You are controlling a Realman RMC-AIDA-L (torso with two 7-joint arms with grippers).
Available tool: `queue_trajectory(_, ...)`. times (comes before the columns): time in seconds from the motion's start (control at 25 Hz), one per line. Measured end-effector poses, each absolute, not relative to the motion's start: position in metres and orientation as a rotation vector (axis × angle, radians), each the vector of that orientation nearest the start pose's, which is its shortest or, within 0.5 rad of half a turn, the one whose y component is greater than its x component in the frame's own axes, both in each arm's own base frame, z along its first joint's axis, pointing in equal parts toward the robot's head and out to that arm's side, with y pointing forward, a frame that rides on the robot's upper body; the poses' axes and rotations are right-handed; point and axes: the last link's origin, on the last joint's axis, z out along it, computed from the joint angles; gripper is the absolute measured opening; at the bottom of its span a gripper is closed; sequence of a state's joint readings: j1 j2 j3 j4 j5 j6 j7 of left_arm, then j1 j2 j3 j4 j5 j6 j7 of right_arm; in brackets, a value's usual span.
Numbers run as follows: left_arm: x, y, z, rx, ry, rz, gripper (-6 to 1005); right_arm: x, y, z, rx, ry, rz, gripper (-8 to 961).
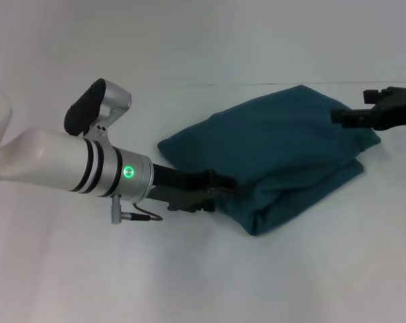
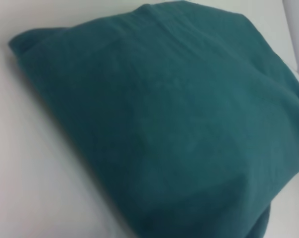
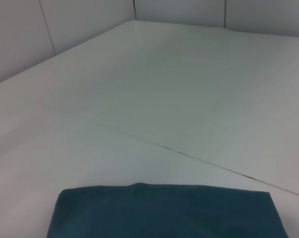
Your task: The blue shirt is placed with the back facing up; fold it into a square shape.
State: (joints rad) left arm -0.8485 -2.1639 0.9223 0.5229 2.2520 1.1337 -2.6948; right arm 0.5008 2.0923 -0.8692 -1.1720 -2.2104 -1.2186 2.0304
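Left tool [image 1: 219, 185] at shirt [image 1: 283, 148] edge

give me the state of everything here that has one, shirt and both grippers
blue shirt: partly folded over into an uneven, rumpled shape, lying on the white table
left gripper: low at the shirt's near-left edge, touching the fold
right gripper: at the shirt's far-right corner, above the cloth

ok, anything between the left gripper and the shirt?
No. In the head view the left gripper sits right at the near-left edge of the partly folded blue shirt, with no gap visible and nothing else there.
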Motion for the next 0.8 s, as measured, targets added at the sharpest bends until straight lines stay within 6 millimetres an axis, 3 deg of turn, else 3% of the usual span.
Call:
queue_trajectory(0.68, -0.175, 0.39, -0.119, -2.281, -1.906, -0.173, 928, 0.242, 0.392, 0.068, -2.327, 0.836, 0.298, 926)
queue_trajectory(0.8, -0.171, 0.391, -0.12, -2.293, -1.893, -0.165, 870, 0.242, 0.391, 0.068, -2.33, 0.836, 0.297, 926)
